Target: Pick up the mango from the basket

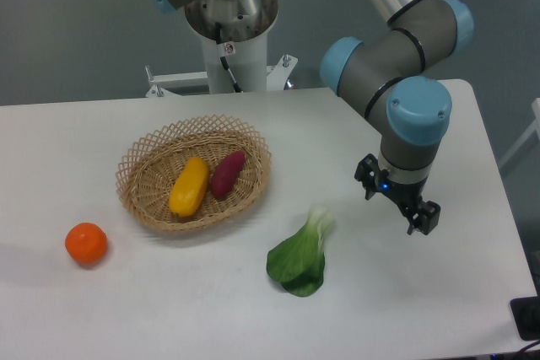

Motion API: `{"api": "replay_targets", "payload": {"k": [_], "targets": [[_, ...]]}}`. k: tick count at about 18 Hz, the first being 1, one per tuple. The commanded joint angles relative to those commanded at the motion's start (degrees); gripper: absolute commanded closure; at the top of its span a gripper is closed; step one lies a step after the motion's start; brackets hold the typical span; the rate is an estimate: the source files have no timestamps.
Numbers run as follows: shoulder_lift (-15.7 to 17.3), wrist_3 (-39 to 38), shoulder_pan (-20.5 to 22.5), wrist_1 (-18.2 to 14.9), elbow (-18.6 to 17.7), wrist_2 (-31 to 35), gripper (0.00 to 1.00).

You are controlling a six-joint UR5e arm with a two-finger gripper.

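The arm (396, 48) is bent down over the table (472, 292) at 3 o'clock, claw (396, 205) spread and empty. The mango (189, 187) is seen inside the basket (143, 153) at 9 o'clock, beside a sweet potato (227, 174).

Even, bright overhead light washes the white table (101, 309), leaving soft shadows beside the orange fruit (86, 243) and leafy green (299, 257), well left of the gripper (397, 206). Focus is sharp; no glare.
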Motion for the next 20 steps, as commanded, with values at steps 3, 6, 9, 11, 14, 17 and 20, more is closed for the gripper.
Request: {"api": "replay_targets", "payload": {"k": [3, 6, 9, 11, 14, 17, 20], "targets": [[0.1, 0.0, 0.0, 0.0, -0.1, 0.1, 0.0], [0.1, 0.0, 0.0, 0.0, -0.1, -0.1, 0.0], [0.1, -0.1, -0.1, -0.1, -0.2, 0.0, 0.0], [0.1, -0.7, -0.1, -0.1, -0.3, 0.0, 0.0], [0.8, -3.2, -0.1, -0.1, -0.9, -1.6, 0.0], [2.2, -5.4, 0.0, -0.3, -2.5, -6.1, 0.0], [3.6, -7.7, -0.2, 0.2, -4.8, -8.7, 0.0]]}}
